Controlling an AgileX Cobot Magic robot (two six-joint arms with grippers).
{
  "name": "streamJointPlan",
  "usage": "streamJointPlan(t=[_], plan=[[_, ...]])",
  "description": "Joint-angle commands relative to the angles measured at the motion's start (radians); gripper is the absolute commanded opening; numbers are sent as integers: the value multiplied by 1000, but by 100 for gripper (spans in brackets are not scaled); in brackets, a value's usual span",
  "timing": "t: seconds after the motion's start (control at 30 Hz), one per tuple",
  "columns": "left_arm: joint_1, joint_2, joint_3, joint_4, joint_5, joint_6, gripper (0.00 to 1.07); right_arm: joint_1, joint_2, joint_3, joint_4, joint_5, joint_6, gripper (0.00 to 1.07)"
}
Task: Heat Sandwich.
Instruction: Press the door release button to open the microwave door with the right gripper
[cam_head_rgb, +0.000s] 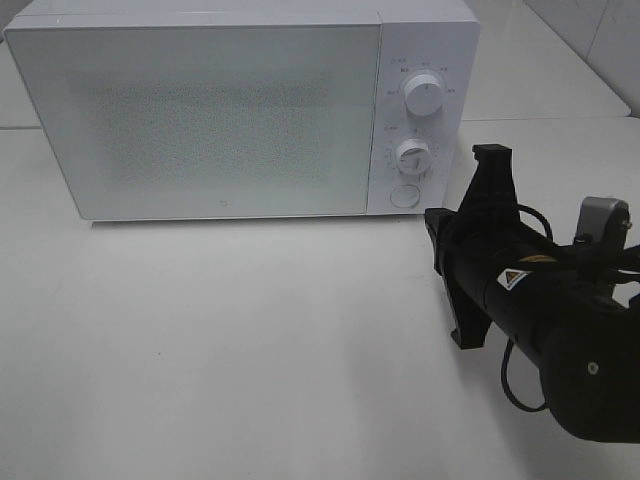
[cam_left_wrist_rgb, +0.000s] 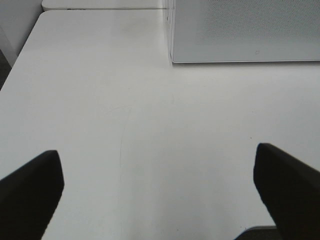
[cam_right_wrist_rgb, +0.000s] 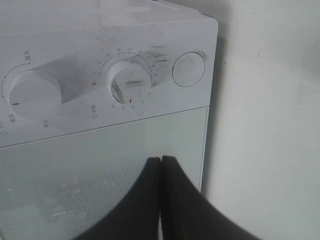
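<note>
The sandwich shows in none of the views; the microwave (cam_head_rgb: 200, 110) has its door (cam_head_rgb: 190, 120) closed, and the speckled window lets nothing inside be made out. The microwave stands along the far edge of the desk (cam_head_rgb: 250, 350), taking up most of that edge, with its control strip towards the right end: an upper dial (cam_head_rgb: 424, 95), a lower dial (cam_head_rgb: 411, 155) and a round button (cam_head_rgb: 404, 195) below them. The right gripper (cam_head_rgb: 436, 235) hangs near that strip's lower corner, rolled on its side, its jaws pressed together on nothing; from the wrist its tips (cam_right_wrist_rgb: 161, 161) lie over the window near the seam with the control strip, and whether they touch the door I cannot tell. Its arm and a looping cable (cam_head_rgb: 515, 385) fill the near right corner of the desk. The left gripper (cam_left_wrist_rgb: 160, 195) hovers spread wide over bare desk, holding nothing, with the door's lower edge well ahead. In front of the microwave the desk lies open from its left edge (cam_left_wrist_rgb: 22, 65) across to the right arm.
</note>
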Motion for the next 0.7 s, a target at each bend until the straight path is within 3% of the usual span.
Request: streamJointPlan(t=[0.03, 0.5, 0.7], plan=[[-6, -20, 1, -9, -9, -6, 98, 3, -1, -6, 4, 22, 0, 0], [-6, -20, 1, -9, -9, -6, 98, 0, 81, -43, 25, 67, 0, 0], [-6, -20, 1, -9, -9, -6, 98, -63, 123, -90, -69, 82, 0, 0]])
